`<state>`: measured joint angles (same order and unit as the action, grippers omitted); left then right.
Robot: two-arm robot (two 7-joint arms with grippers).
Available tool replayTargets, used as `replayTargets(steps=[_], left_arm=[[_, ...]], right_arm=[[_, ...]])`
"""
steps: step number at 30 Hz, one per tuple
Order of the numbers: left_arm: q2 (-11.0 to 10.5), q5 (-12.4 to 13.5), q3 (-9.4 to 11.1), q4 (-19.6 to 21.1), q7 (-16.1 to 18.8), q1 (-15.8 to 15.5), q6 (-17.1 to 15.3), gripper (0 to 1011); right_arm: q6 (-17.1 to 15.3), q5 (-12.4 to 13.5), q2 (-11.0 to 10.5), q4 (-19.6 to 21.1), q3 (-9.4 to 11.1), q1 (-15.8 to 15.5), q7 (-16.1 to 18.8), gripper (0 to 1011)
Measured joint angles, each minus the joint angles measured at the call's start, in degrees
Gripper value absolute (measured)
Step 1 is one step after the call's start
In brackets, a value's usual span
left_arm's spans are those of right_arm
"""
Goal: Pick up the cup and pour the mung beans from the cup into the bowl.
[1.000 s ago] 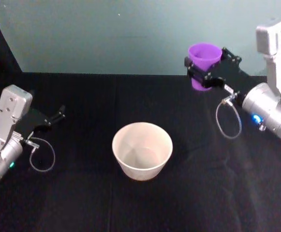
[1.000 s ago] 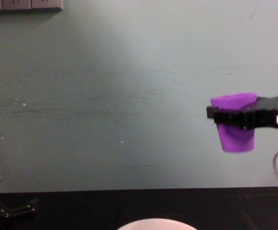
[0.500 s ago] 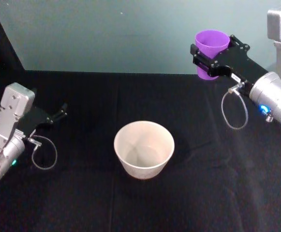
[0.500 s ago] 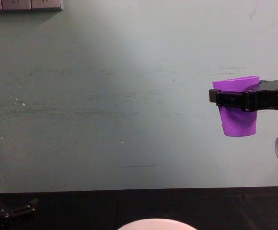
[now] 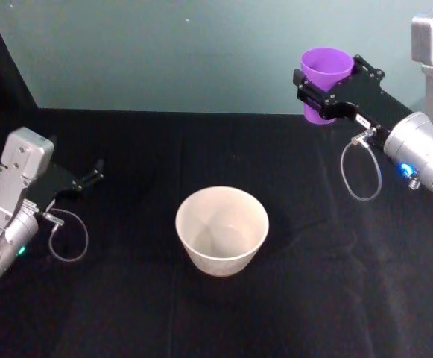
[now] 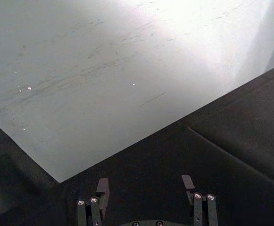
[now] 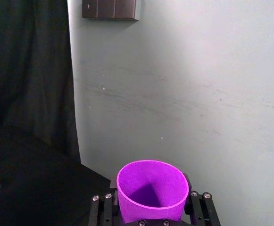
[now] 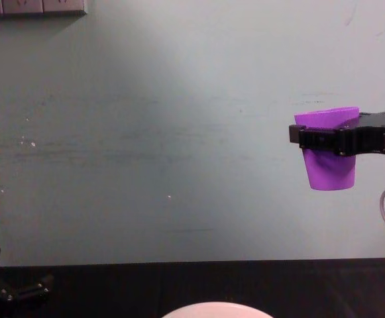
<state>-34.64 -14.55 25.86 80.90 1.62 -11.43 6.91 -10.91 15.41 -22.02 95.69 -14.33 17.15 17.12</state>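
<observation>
My right gripper [image 5: 322,91] is shut on the purple cup [image 5: 325,80], holding it upright high above the black table, to the right of and beyond the bowl. In the chest view the cup [image 8: 329,159] hangs in the black fingers [image 8: 311,138] against the green wall. The right wrist view looks into the cup [image 7: 152,195]; its inside is in shadow and I cannot make out mung beans. The pale bowl [image 5: 221,230] stands at the table's middle, its rim [image 8: 215,309] just showing in the chest view. My left gripper [image 5: 93,174] rests open at the far left, low over the table.
A black cloth covers the table [image 5: 313,298]. A green wall [image 8: 146,132] stands behind it, with a switch plate [image 7: 110,9] high up. A dark curtain [image 7: 28,84] hangs at the side.
Over the last second the right gripper rose a little with the cup; in the last half second it has hardly moved. The left arm has stayed in place.
</observation>
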Motion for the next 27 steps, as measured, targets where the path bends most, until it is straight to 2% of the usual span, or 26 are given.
replayTargets(steps=[27], left_arm=[[0.0,0.0,0.0,0.0,0.0,0.0,0.0,1000]], right_arm=[[0.14,0.06,0.02,-0.1,0.0,-0.04,-0.01,751]])
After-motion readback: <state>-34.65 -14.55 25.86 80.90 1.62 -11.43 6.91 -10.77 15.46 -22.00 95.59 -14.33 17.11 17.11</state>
